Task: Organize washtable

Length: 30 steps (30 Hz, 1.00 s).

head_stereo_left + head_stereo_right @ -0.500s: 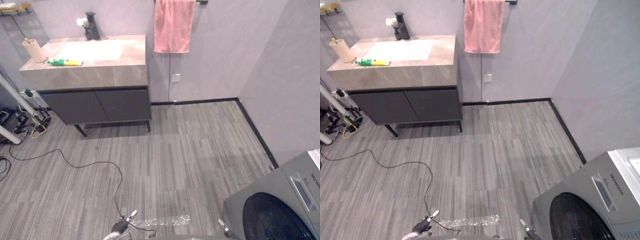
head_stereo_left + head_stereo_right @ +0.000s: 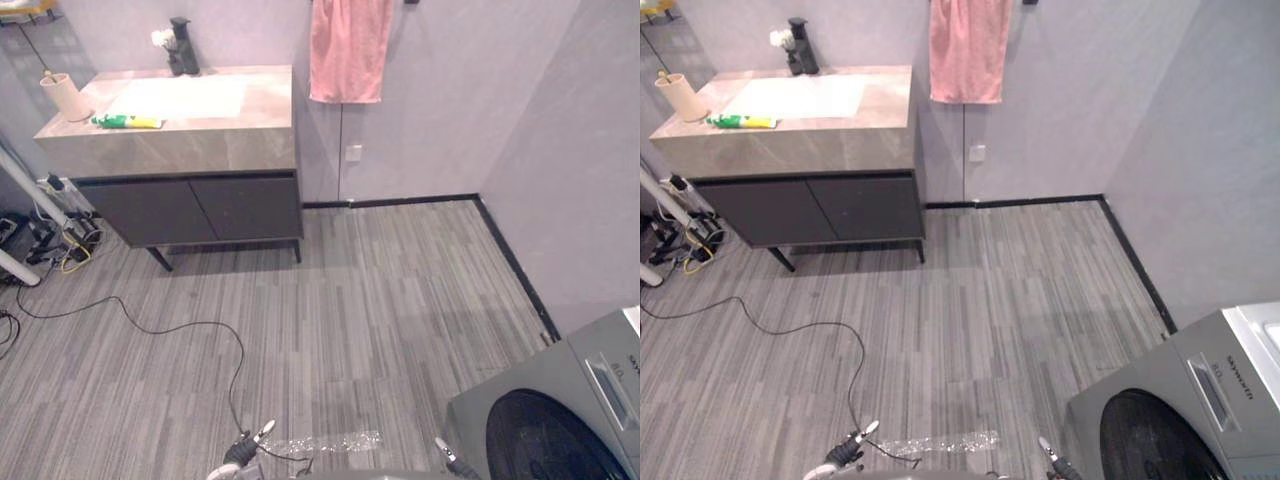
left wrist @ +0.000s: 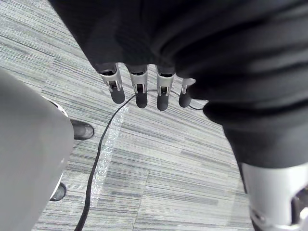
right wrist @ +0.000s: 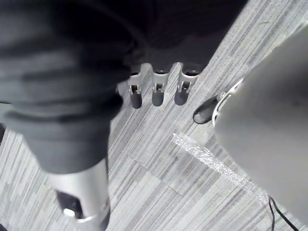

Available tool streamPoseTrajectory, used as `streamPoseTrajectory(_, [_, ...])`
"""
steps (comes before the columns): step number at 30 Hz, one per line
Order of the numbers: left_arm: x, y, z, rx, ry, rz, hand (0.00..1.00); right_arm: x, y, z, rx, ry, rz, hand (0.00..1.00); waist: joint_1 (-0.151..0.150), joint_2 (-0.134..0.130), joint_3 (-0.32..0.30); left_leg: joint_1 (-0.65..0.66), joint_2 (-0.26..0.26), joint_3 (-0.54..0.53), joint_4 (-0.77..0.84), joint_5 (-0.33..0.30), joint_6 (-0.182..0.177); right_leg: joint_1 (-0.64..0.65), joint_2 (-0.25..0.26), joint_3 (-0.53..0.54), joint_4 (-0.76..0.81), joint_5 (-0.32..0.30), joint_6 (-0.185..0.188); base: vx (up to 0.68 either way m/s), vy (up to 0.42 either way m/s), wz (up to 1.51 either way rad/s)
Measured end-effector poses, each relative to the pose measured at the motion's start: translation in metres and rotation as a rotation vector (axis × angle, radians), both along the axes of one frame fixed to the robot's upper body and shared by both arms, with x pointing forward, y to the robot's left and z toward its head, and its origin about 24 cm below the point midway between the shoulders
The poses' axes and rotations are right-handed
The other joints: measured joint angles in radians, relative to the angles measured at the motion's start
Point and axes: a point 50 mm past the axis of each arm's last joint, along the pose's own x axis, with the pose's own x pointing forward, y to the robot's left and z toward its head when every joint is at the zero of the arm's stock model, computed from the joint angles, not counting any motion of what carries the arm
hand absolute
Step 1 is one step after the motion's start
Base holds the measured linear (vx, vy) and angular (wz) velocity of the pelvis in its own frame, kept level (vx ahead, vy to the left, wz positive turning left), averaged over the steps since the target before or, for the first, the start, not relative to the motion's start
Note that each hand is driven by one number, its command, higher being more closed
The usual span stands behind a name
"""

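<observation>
Fingers (image 3: 162,95) relaxed: left robot hand (image 3: 139,91), right robot hand (image 4: 158,92).

Washtable top (image 2: 265,105) beige, faintly veined; cabinet (image 2: 190,210) dark grey. Faucet (image 2: 183,50) black, cup (image 2: 66,98) cream, tube (image 2: 127,122) green and yellow, towel (image 2: 348,50) pink against pale grey wall (image 2: 450,100). Floor (image 2: 380,300) grey, fine streaked planks; washing machine (image 2: 500,405) grey.

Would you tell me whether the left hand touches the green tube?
Apart: the left eye view shows the green tube on the washtable, far from the left hand over the floor.
</observation>
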Motion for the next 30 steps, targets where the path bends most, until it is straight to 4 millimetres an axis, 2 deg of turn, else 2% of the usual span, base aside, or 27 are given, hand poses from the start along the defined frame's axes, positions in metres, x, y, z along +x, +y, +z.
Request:
streamPoseTrajectory(10, [0.001,0.001,0.0,0.002,-0.004,0.003,0.0,0.0,0.0,0.0,-0.004,0.005,0.024,0.0,0.0,-0.004,0.003,-0.029,-0.002,0.013,-0.005,-0.001,0.002,-0.037,-0.002,0.005,0.001,-0.001,0.0,-0.03,-0.017,-0.04])
streamPoseTrajectory(11, [0.002,0.001,0.0,0.0,-0.005,0.006,0.0,0.002,0.0,0.0,-0.006,0.0,0.024,0.0,0.001,-0.002,0.007,-0.035,-0.002,0.016,-0.002,-0.006,0.007,-0.059,-0.007,0.003,0.039,-0.022,0.016,0.02,-0.006,-0.04])
streamPoseTrajectory(12, [0.003,0.001,0.001,-0.001,-0.007,0.006,0.0,0.004,-0.001,0.001,-0.007,-0.006,0.024,0.0,0.0,0.0,0.014,-0.036,-0.003,0.018,0.002,-0.011,0.013,-0.078,-0.014,0.001,0.083,-0.047,0.025,0.02,0.016,-0.05])
streamPoseTrajectory(13, [0.007,0.0,0.001,-0.002,-0.016,0.004,0.0,0.008,-0.002,0.002,-0.008,-0.02,0.018,0.0,-0.001,0.002,0.033,-0.035,-0.007,0.021,0.018,-0.027,0.027,-0.129,-0.035,-0.006,0.207,-0.098,0.063,0.02,0.047,-0.11])
streamPoseTrajectory(14, [0.01,-0.001,0.002,-0.005,-0.024,-0.001,0.0,0.011,-0.005,0.003,-0.012,-0.033,0.009,0.0,0.001,0.008,0.05,-0.033,-0.01,0.032,0.028,-0.039,0.035,-0.205,-0.064,-0.026,0.383,-0.127,0.08,0.01,0.063,-0.16])
streamPoseTrajectory(15, [0.011,-0.002,0.002,-0.007,-0.026,-0.006,0.0,0.013,-0.005,0.003,-0.009,-0.043,-0.004,0.0,0.001,0.007,0.058,-0.029,-0.014,0.039,0.029,-0.044,0.038,-0.247,-0.083,-0.04,0.476,-0.13,0.076,-0.01,0.102,-0.23])
streamPoseTrajectory(16, [0.013,-0.002,0.003,-0.008,-0.032,-0.014,0.0,0.015,-0.005,0.004,0.005,-0.061,-0.036,0.0,-0.001,0.002,0.075,-0.009,-0.027,0.049,0.031,-0.046,0.048,-0.326,-0.136,-0.072,0.664,-0.131,0.064,0.05,0.132,-0.22])
streamPoseTrajectory(17, [0.013,0.002,0.003,0.001,-0.026,-0.017,0.0,0.015,-0.003,0.003,0.024,-0.071,-0.072,0.0,-0.002,-0.002,0.084,0.021,-0.038,0.049,0.029,-0.056,0.053,-0.375,-0.184,-0.104,0.769,-0.144,0.052,0.09,0.121,-0.25])
streamPoseTrajectory(19, [0.013,0.004,0.003,0.007,-0.023,-0.018,0.0,0.014,-0.004,0.003,0.033,-0.076,-0.102,0.0,-0.003,0.0,0.085,0.044,-0.03,0.055,0.031,-0.072,0.045,-0.393,-0.226,-0.168,0.769,-0.167,0.039,0.13,0.043,-0.19])
streamPoseTrajectory(20, [0.013,0.004,0.002,0.006,-0.02,-0.018,0.0,0.014,-0.005,0.003,0.033,-0.078,-0.11,0.0,-0.005,0.005,0.087,0.053,-0.014,0.062,0.031,-0.081,0.034,-0.4,-0.245,-0.224,0.698,-0.168,0.04,0.16,-0.028,-0.13])
streamPoseTrajectory(22, [0.015,0.002,0.002,0.0,-0.015,-0.021,0.0,0.016,-0.007,0.004,0.031,-0.083,-0.12,0.0,-0.004,0.015,0.096,0.069,0.022,0.065,0.031,-0.099,0.007,-0.403,-0.245,-0.283,0.531,-0.136,0.035,0.21,-0.097,-0.08])
streamPoseTrajectory(24, [0.016,0.002,0.002,-0.003,-0.017,-0.016,0.0,0.014,-0.007,0.003,0.032,-0.075,-0.123,0.0,-0.002,0.008,0.095,0.086,0.046,0.065,0.034,-0.128,-0.039,-0.417,-0.246,-0.293,0.354,-0.022,0.033,0.25,-0.154,0.03])
streamPoseTrajectory(26, [0.016,0.002,0.002,-0.006,-0.018,-0.003,0.0,0.011,-0.007,0.002,0.036,-0.063,-0.135,0.0,-0.008,0.01,0.096,0.102,0.071,0.053,0.045,-0.16,-0.072,-0.419,-0.25,-0.274,0.355,0.028,0.016,0.31,-0.264,0.27])
streamPoseTrajectory(27, [0.015,0.0,0.002,-0.017,-0.021,0.025,0.0,0.008,-0.013,0.003,0.026,-0.055,-0.143,0.0,-0.024,0.034,0.094,0.105,0.121,0.035,0.075,-0.191,-0.106,-0.419,-0.231,-0.287,0.416,0.022,-0.006,0.51,-0.446,0.51])
streamPoseTrajectory(28, [0.011,0.001,0.001,-0.019,-0.013,0.048,0.0,0.007,-0.018,0.003,0.018,-0.059,-0.166,0.0,-0.028,0.046,0.082,0.089,0.157,0.024,0.129,-0.207,-0.125,-0.414,-0.208,-0.308,0.445,-0.039,-0.017,0.59,-0.502,0.31])
streamPoseTrajectory(29, [0.012,0.002,0.001,-0.023,-0.02,0.077,0.0,0.007,-0.016,0.003,0.028,-0.059,-0.192,0.0,-0.022,0.045,0.079,0.013,0.2,0.031,0.298,-0.206,-0.126,-0.405,-0.185,-0.315,0.449,-0.074,-0.031,0.64,-0.523,0.07])
streamPoseTrajectory(30, [0.012,0.001,0.001,-0.043,-0.027,0.132,0.0,0.005,-0.018,0.003,0.027,-0.062,-0.218,0.0,-0.021,0.058,0.086,-0.07,0.259,0.036,0.528,-0.189,-0.103,-0.357,-0.146,-0.33,0.43,-0.093,-0.055,0.55,-0.443,-0.17])
